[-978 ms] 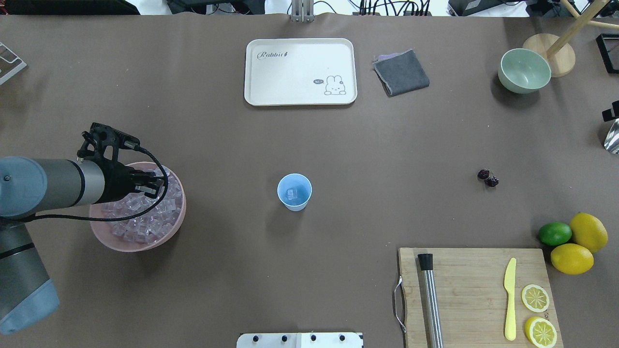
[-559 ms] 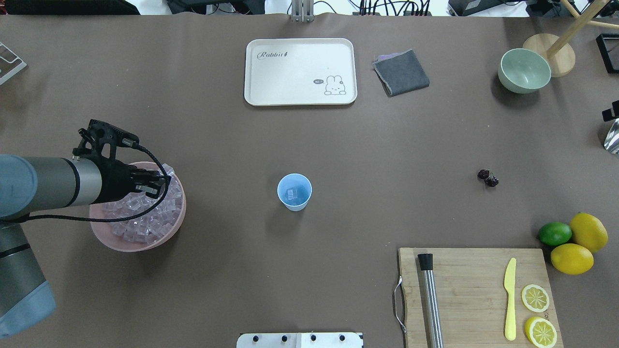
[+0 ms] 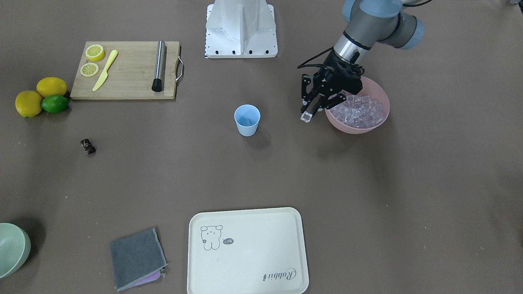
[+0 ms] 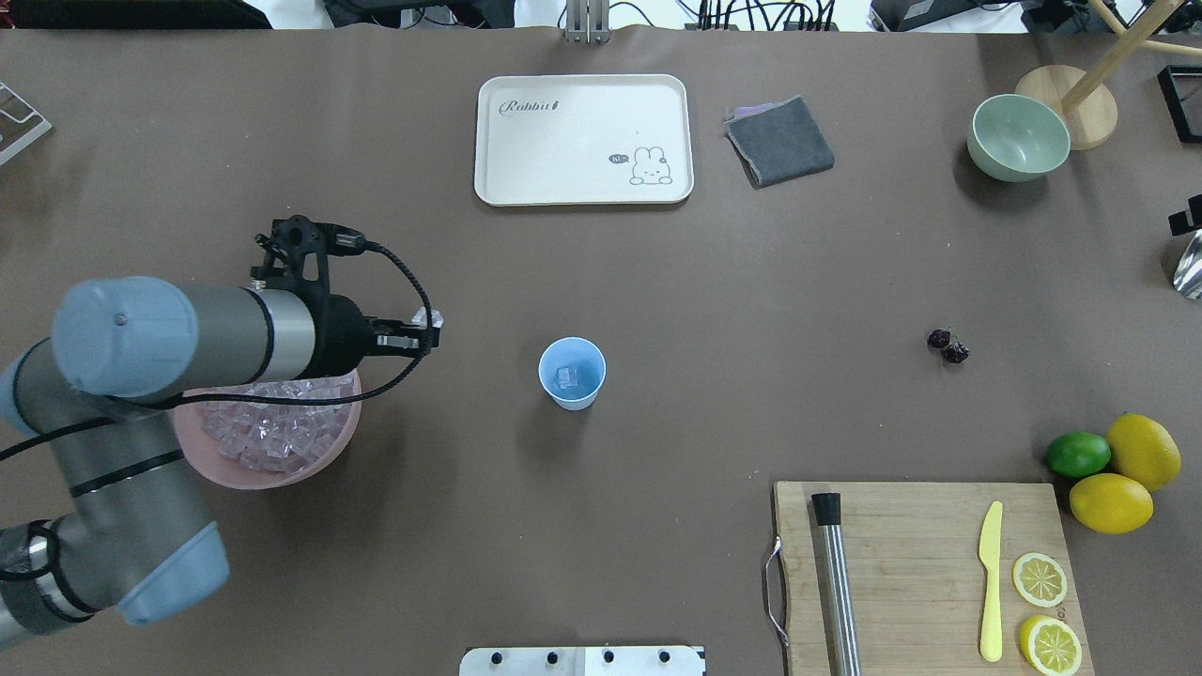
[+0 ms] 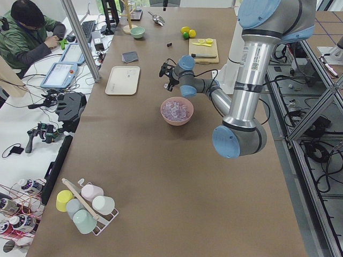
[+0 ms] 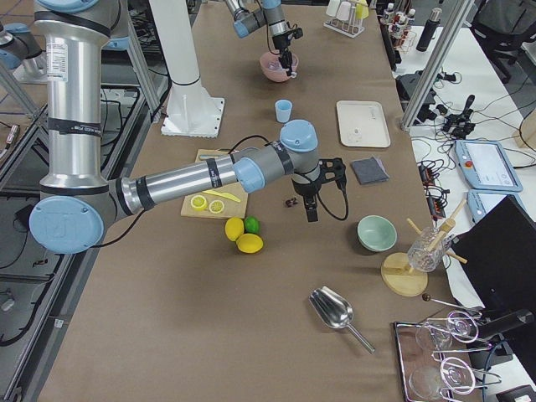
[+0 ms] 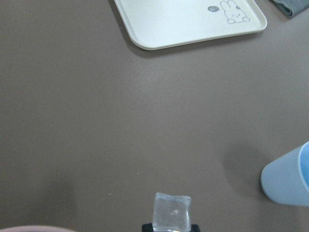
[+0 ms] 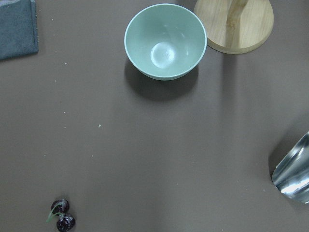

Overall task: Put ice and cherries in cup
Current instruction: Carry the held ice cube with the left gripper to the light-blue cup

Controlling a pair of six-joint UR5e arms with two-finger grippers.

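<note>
The light blue cup [image 4: 572,373] stands upright mid-table with one ice cube [image 4: 564,377] inside. My left gripper [image 4: 430,325] hovers left of the cup, just past the pink bowl's [image 4: 282,477] rim, shut on a single clear ice cube [image 7: 171,211]. More ice [image 3: 359,110] fills that bowl. The cherries [image 4: 947,345] lie on the bare table well to the right of the cup. My right gripper [image 6: 311,213] hangs close over the cherries [image 8: 61,216], open.
At the far edge sit a white rabbit tray [image 4: 582,139], a grey cloth [image 4: 778,141] and a pale green bowl [image 4: 1018,137]. A cutting board [image 4: 920,573] with a knife, lemon slices and a metal rod is front right, beside lemons and a lime [image 4: 1077,453].
My left gripper has lifted out of the pink bowl and moved right toward the cup, carrying one ice cube. The cup and cherries have not moved.
</note>
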